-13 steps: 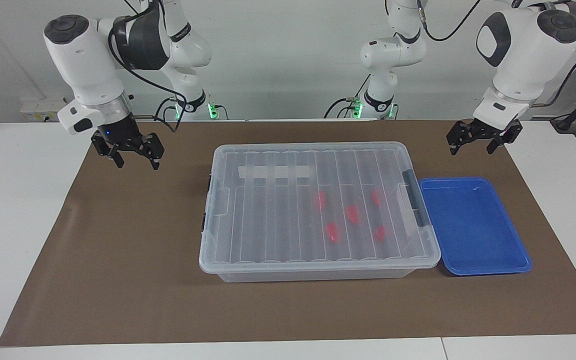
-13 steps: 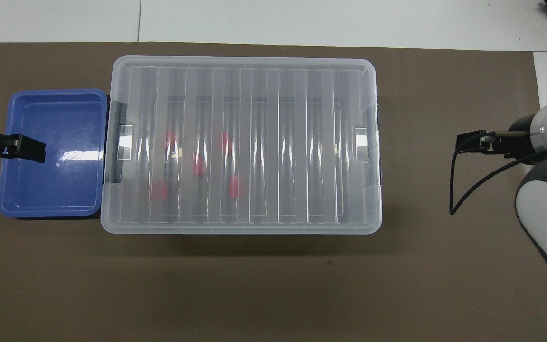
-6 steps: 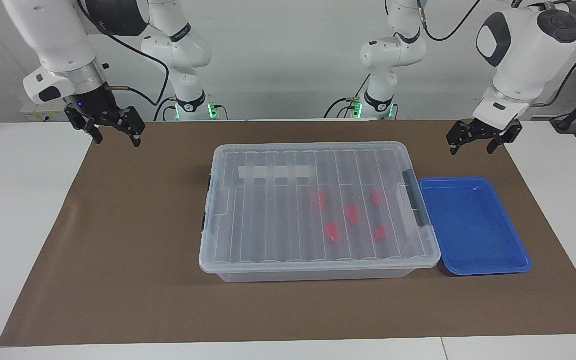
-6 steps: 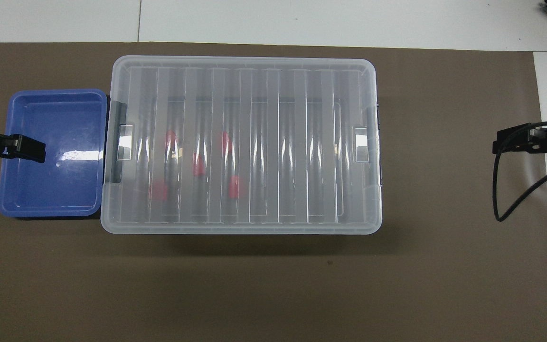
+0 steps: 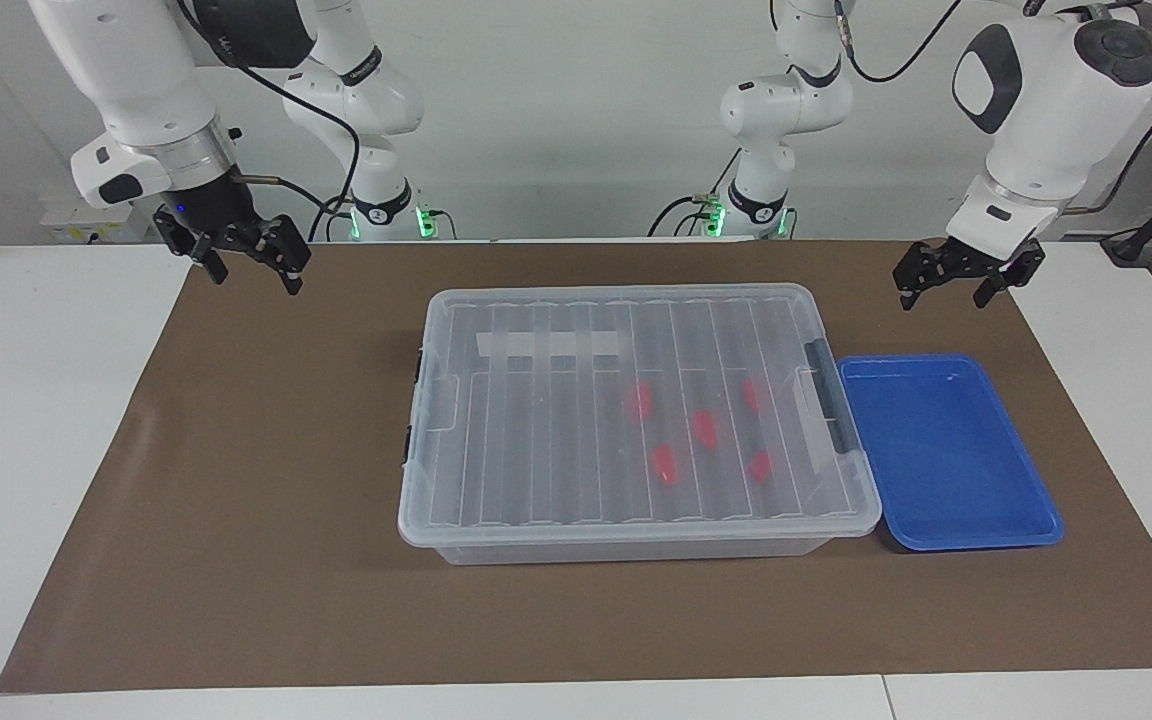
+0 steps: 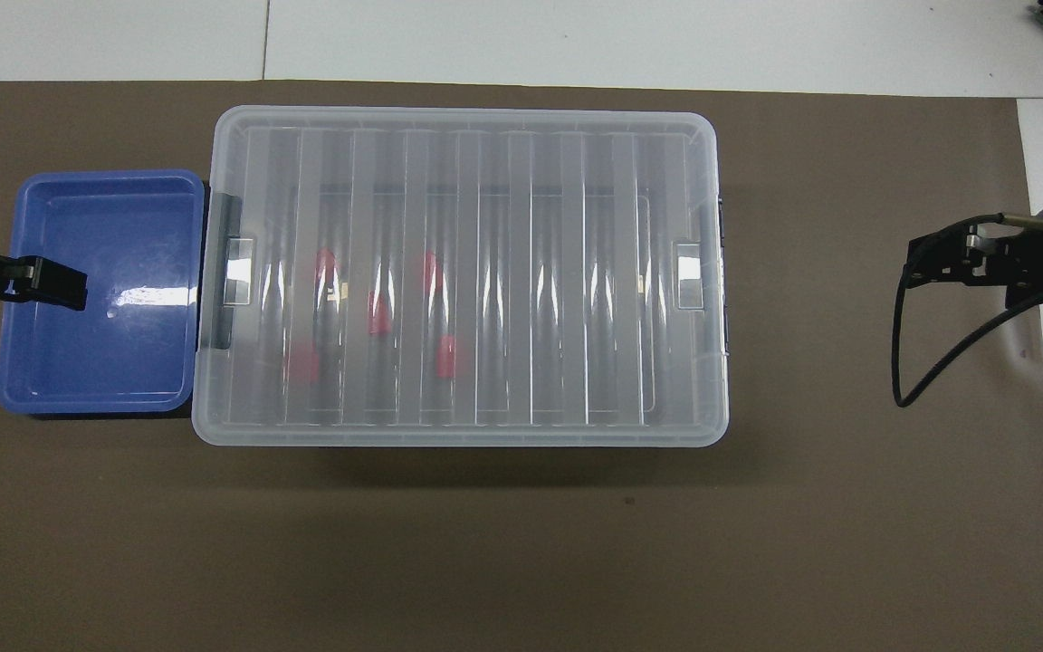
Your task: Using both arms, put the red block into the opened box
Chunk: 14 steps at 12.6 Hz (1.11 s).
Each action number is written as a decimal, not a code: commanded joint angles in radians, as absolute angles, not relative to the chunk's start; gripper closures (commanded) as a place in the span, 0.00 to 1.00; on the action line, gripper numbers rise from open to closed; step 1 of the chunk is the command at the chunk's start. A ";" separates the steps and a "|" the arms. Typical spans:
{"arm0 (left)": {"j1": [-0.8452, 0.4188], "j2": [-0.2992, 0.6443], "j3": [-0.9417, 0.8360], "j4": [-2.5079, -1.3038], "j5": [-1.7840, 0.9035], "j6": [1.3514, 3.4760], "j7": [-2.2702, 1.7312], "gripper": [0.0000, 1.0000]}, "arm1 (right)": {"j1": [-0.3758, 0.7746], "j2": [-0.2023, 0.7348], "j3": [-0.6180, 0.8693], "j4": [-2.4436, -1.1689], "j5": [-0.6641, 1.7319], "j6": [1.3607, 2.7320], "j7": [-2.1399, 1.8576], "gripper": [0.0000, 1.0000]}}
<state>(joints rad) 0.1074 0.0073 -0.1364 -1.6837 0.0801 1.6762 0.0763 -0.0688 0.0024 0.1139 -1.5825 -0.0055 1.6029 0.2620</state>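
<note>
The box [image 5: 536, 420] [image 6: 503, 272] stands mid-mat with its ribbed clear lid lying flat on top. Several red blocks lie inside and show through the lid, in the half toward the left arm's end. Among them are one red block [image 5: 704, 428] [image 6: 379, 312] in the middle of the group and another red block [image 5: 666, 463] [image 6: 445, 355] beside it. My right gripper [image 5: 251, 270] [image 6: 933, 258] hangs open and empty over bare mat, well clear of the box. My left gripper [image 5: 941, 285] [image 6: 51, 282] also hangs open and empty, over the tray's outer edge.
An empty shallow blue tray [image 5: 946, 520] [image 6: 96, 380] sits against the box at the left arm's end. A brown mat [image 5: 236, 480] covers the table, with white tabletop around it. A dark grey latch [image 5: 823, 372] sits on the box end beside the tray.
My right gripper rose and swung away from the box toward the right arm's end, then came back slightly toward the box. The left arm has not moved.
</note>
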 commanded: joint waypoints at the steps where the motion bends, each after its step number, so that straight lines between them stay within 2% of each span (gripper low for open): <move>1: 0.110 -0.023 -0.133 -1.717 0.069 1.694 0.081 0.00 | -0.074 0.011 0.120 -1.568 -0.009 1.588 0.276 0.00; 11: 0.110 -0.023 -0.133 -1.717 0.069 1.694 0.081 0.00 | -0.048 0.003 0.124 -1.574 -0.006 1.577 0.268 0.00; 14: 0.110 -0.021 -0.133 -1.717 0.069 1.694 0.081 0.00 | 0.038 0.002 0.042 -1.574 -0.009 1.575 0.268 0.00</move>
